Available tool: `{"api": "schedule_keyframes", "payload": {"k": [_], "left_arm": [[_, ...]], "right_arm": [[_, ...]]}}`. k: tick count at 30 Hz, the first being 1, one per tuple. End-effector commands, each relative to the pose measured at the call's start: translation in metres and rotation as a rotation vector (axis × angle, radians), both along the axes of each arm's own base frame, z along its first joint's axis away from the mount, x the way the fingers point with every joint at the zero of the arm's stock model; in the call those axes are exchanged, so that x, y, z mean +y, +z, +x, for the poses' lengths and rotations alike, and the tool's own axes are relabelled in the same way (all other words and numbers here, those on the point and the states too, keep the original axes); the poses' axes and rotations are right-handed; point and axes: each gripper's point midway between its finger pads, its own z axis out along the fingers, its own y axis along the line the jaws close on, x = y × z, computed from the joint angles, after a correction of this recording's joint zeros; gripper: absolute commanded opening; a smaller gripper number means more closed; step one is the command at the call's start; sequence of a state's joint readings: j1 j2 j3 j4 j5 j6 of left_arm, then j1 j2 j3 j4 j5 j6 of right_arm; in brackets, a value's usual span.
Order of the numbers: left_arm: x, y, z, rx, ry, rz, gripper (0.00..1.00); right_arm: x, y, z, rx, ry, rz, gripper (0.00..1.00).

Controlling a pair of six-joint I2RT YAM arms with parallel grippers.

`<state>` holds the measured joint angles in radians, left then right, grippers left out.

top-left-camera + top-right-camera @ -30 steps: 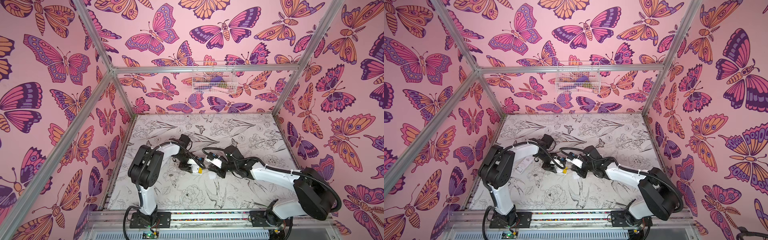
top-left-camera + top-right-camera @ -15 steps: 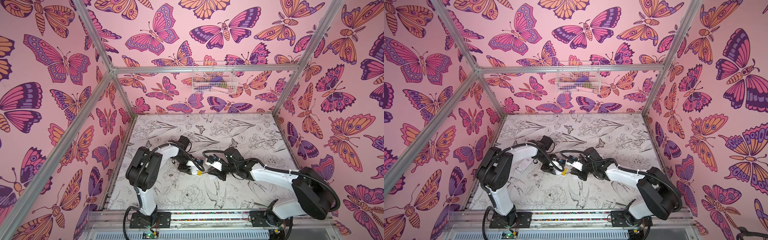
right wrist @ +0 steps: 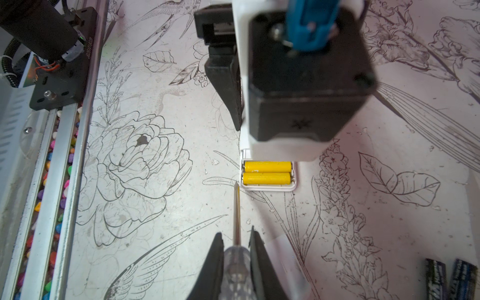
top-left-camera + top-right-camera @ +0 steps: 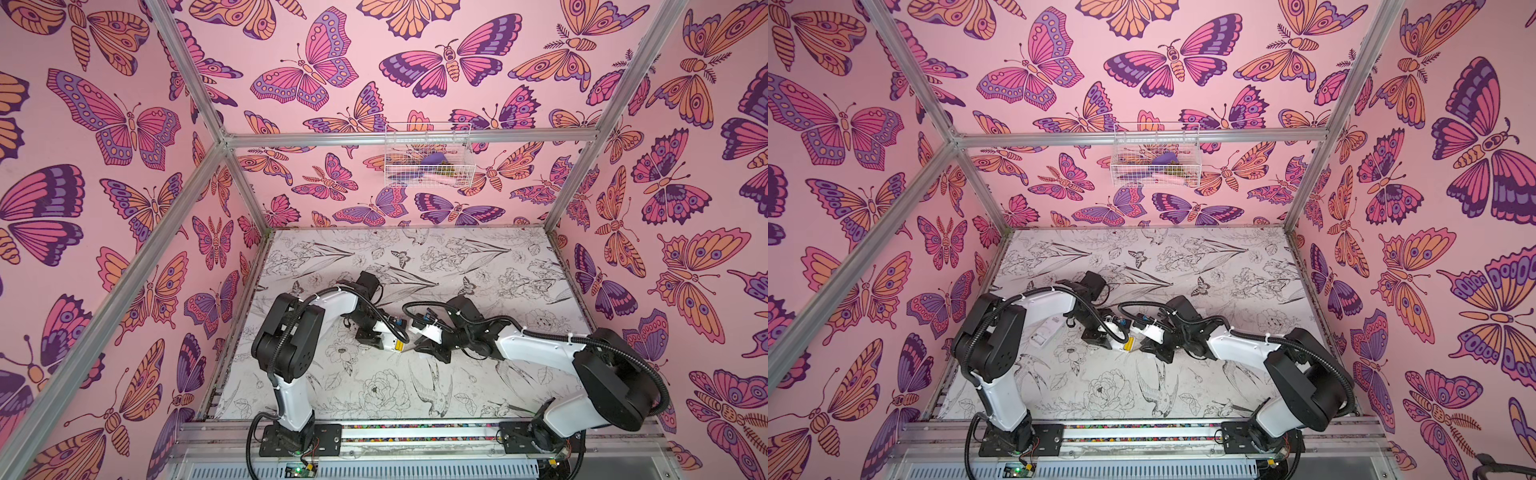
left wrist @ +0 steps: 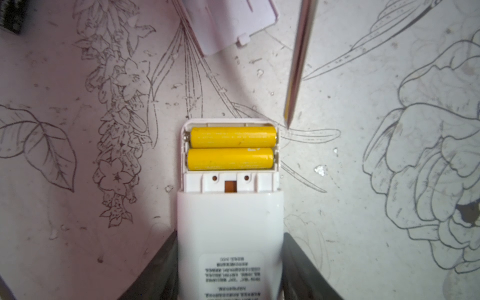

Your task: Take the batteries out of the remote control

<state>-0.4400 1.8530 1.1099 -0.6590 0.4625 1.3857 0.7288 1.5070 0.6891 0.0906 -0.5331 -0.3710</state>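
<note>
Yellow cells first: the two yellow batteries (image 5: 232, 136) sit side by side in the open bay at the end of the white remote (image 5: 230, 207), long axes across its width; the left hand (image 5: 230, 235) clamps the remote body, jaws part-spread on it, bay end sticking out clear; the remote lies flat approx mid-desk, a bit nearer the front edge than the back; the right hand (image 3: 235, 232) is pinched narrow on the clear handle of a screwdriver (image 3: 236, 207); its shaft points at the bay, roughly square to the batteries' long axes; the tip is just beside the bay's outer corner on the front-edge side, outside the rim, not under a cell; so the right hand is nearer for prying, and the tip prob. needs to shift sideways & in at a battery end. Two black batteries (image 3: 436, 275) lie loose on the desk, well apart from the remote; a white cover plate (image 5: 228, 23) lies near the bay end. The desk (image 5: 363, 181) is a scuffed flower-print sheet w/ flecks; butterfly-print walls (image 4: 124, 124) enclose it.
</note>
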Motion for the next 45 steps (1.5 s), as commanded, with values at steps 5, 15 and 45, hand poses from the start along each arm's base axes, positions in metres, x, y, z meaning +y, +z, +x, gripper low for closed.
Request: {"api": "schedule_keyframes", "payload": {"k": [5, 15, 45], "left_arm": [[0.001, 0.002, -0.011, 0.044, -0.01, 0.004, 0.37], [-0.002, 0.006, -0.008, 0.035, -0.012, -0.007, 0.37], [-0.004, 0.005, -0.012, 0.031, -0.023, 0.015, 0.38]], "right_arm": [[0.006, 0.011, 0.007, -0.05, 0.021, 0.034, 0.0], [0.002, 0.0, 0.01, -0.05, 0.007, -0.008, 0.0], [0.004, 0.011, -0.006, -0.027, 0.06, 0.027, 0.0]]}}
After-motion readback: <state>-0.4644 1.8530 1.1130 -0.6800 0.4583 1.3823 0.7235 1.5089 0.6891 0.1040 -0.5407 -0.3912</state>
